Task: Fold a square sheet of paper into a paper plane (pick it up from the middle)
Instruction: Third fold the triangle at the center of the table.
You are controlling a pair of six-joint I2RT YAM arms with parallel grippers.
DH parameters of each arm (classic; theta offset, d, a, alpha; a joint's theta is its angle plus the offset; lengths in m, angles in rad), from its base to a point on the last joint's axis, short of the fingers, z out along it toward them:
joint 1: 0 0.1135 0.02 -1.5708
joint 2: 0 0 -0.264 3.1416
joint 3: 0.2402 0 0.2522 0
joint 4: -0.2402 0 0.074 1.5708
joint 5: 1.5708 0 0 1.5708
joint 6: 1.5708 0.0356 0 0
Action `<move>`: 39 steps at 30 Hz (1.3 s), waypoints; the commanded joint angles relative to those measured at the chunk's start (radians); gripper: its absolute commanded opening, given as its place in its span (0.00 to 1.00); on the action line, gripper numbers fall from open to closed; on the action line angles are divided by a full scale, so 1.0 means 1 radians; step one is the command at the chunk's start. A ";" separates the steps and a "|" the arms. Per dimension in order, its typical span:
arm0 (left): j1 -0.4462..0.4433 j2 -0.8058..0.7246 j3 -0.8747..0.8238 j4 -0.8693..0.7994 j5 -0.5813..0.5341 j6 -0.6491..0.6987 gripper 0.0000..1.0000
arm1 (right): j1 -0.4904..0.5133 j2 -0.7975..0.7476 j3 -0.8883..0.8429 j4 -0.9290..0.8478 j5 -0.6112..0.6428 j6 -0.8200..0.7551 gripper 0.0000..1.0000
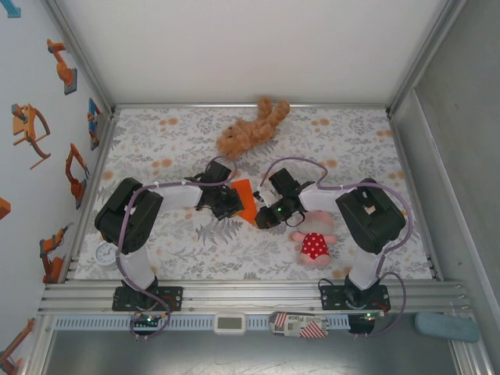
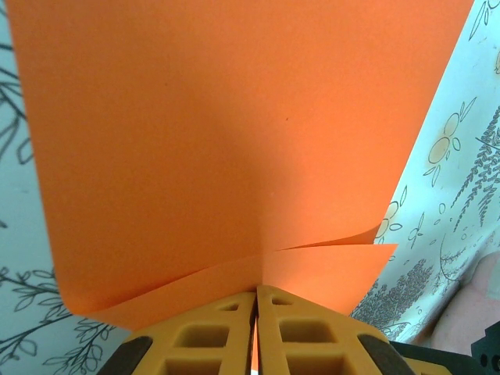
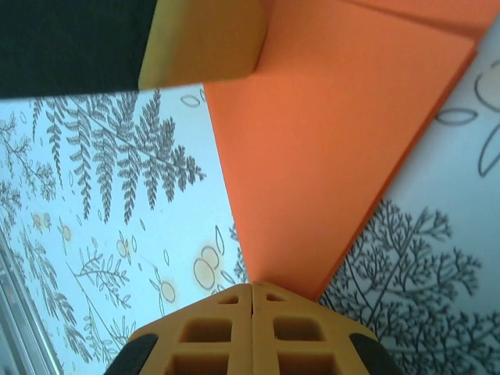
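The orange sheet of paper (image 1: 244,195) is folded into a narrow, layered, pointed paper plane shape and lies between both grippers at the table's middle. My left gripper (image 1: 231,201) is slightly open at it from the left. In the left wrist view the paper (image 2: 234,141) spreads wide above the gripper (image 2: 256,291), with two folded flaps meeting at the jaws and an orange strip showing between them. My right gripper (image 1: 263,216) is shut on the sharp tip, and in the right wrist view the paper (image 3: 328,156) narrows down to the gripper (image 3: 251,287). A left finger (image 3: 205,39) shows at the top.
A brown plush bear (image 1: 251,129) lies at the back, just beyond the grippers. A pink doll in a red dress (image 1: 314,238) lies close under the right arm. A white round timer (image 1: 107,254) sits at the front left on the floral cloth (image 1: 180,141).
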 commanded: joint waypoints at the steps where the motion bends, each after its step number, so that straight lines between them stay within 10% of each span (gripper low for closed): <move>1: 0.000 0.088 -0.040 -0.138 -0.120 0.024 0.11 | -0.004 -0.023 -0.044 -0.126 0.025 -0.019 0.00; 14: -0.004 0.072 -0.011 -0.139 -0.098 0.035 0.11 | -0.003 -0.201 -0.035 -0.059 0.052 0.057 0.00; 39: -0.011 -0.057 0.027 -0.020 -0.048 0.091 0.12 | 0.025 0.045 0.035 0.011 0.121 0.152 0.00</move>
